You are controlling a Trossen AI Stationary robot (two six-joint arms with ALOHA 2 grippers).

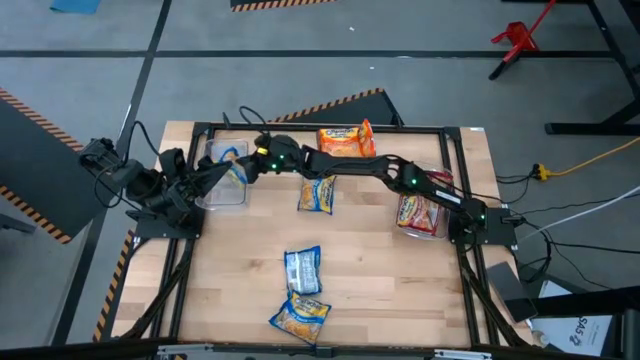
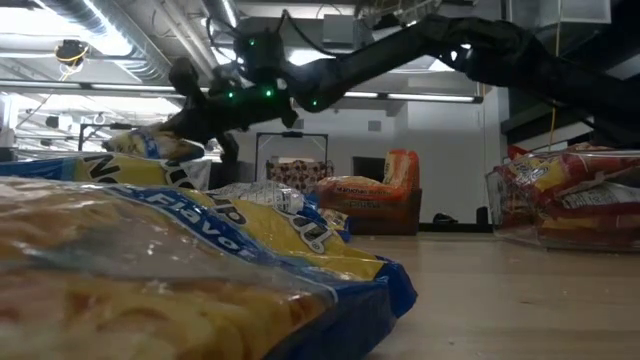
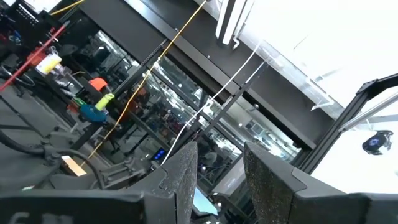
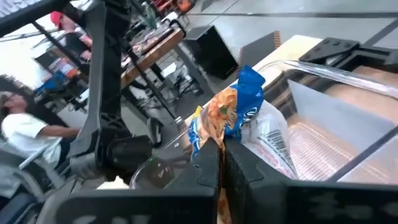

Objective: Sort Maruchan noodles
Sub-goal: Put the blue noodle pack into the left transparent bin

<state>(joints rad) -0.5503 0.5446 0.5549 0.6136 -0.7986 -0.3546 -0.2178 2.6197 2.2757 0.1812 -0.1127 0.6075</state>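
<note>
Between right gripper fingers, blue-and-yellow packet

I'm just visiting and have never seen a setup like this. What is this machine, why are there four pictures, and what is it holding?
It is a robot with two dark arms at a wooden table, each ending in two fingers. One picture looks straight down from above, one looks level across the tabletop, and the other two come from cameras on each arm's wrist.

The job is sorting noodle packets. The right arm stretches across the table, and the right fingers are shut on a blue-and-yellow packet above a clear bin at the table's left side. The left arm waits folded by that bin, with the left fingers open and pointing up into the room.

Other packets lie on the table: an orange one at the far edge, blue-and-yellow ones in the middle, and red ones in another bin on the right.
</note>
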